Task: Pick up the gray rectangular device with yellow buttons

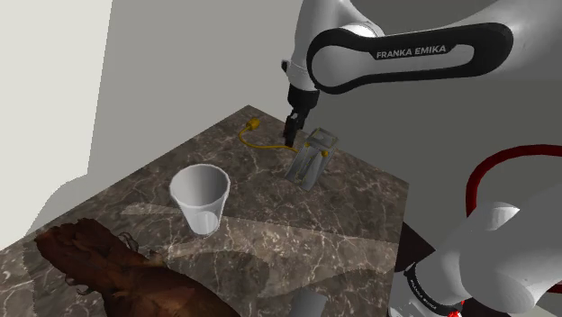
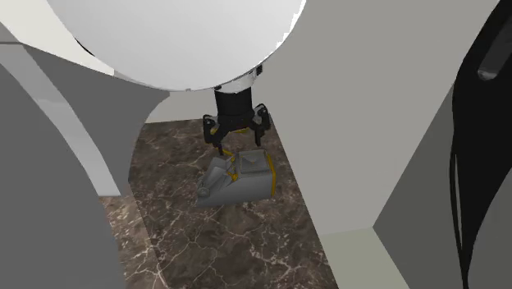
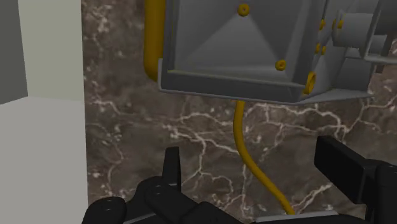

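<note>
Dark marble table point(image 1: 270, 239), pale walls behind. The grey device point(image 3: 254, 51) w/ yellow buttons lies near the table's far corner, a yellow cable point(image 3: 245, 146) trailing off it. Our gripper point(image 3: 251, 159) hovers just beside it, jaws apart, nothing between them. We judge this is approach stage. Next we'd centre over the body, then descend & close. A white cup point(image 1: 201, 198) stands well apart.

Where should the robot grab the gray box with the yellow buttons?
Probably from above, closing on the flat side walls of the gray device. Its sloped face with yellow buttons could let fingers slip, and the yellow cable trailing from it is too thin. The open gripper sits just short of the body.
</note>
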